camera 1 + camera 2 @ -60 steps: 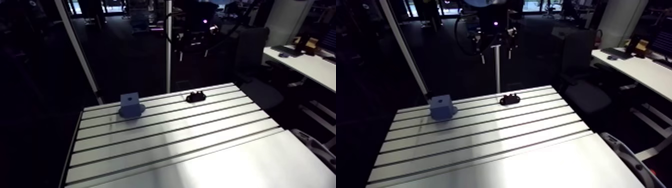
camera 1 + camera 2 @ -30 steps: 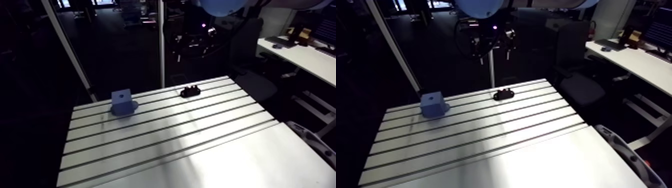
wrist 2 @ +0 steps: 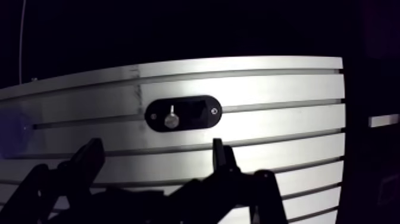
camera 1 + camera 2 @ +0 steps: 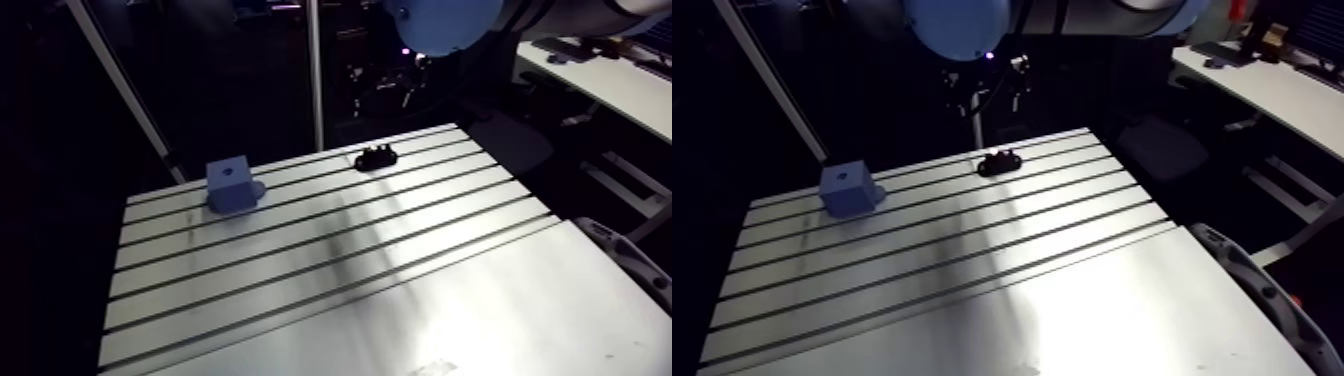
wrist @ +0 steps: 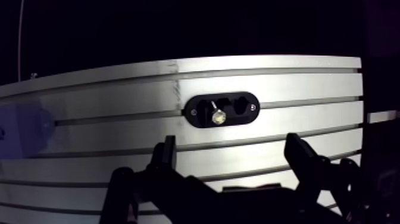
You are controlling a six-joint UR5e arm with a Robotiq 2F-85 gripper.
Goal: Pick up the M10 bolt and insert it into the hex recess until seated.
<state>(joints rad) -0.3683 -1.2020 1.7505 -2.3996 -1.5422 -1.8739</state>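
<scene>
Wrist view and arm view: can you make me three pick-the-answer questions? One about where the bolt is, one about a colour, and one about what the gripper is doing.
1. Where is the bolt?
A) in the black oval holder
B) lying loose on bare metal
C) inside a cardboard box

2. What colour is the block with the hole in it?
A) red
B) blue
C) green

3. What is the gripper doing?
A) squeezing something
B) open, holding nothing
C) shut tight on nothing

Answers:
1 A, because the wrist view shows the bolt sitting in the holder, ahead of the gripper.
2 B, because the arm view shows the block is blue.
3 B, because the fingers stand wide apart with only table showing between them.
</scene>
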